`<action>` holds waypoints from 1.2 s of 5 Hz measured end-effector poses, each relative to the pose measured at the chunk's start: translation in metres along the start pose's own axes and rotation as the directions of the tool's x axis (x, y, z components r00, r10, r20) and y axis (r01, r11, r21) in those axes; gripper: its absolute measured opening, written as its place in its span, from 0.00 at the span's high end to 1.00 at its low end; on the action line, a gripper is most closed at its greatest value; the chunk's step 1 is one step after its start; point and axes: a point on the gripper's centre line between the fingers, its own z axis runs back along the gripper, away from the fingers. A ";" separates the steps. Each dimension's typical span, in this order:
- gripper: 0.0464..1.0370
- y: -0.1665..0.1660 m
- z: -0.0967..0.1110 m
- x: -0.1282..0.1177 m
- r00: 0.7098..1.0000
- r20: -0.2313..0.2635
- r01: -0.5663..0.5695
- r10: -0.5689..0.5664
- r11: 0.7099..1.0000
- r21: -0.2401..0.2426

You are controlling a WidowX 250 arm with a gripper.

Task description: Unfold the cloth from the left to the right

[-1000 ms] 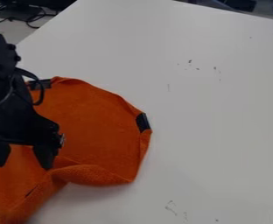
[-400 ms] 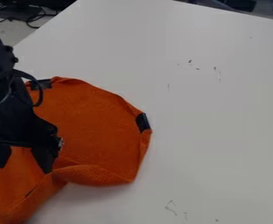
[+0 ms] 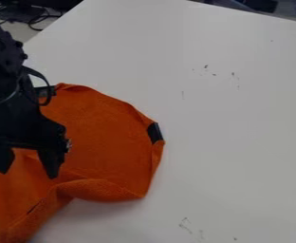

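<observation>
Up the view a bit goes the end effector [image 3: 28, 174]. Its fingers are far apart over the orange cloth [image 3: 106, 137], holding nothing.

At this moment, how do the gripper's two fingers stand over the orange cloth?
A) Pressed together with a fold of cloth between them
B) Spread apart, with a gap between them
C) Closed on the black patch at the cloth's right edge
B: the gripper has its two fingertips well apart, with orange cloth visible in the gap between them.
</observation>
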 end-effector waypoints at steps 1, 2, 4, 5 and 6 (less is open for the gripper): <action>0.04 0.003 0.002 0.021 0.999 -0.006 0.035 -0.035 0.999 0.011; 0.04 0.005 0.000 0.050 0.993 -0.009 0.118 -0.118 0.993 0.007; 0.04 -0.005 -0.035 0.087 0.989 -0.001 0.146 -0.146 0.987 -0.070; 0.04 -0.008 -0.055 0.094 0.991 0.018 0.131 -0.130 0.989 -0.070; 0.04 -0.011 -0.072 0.103 0.990 0.062 0.132 -0.129 0.990 -0.041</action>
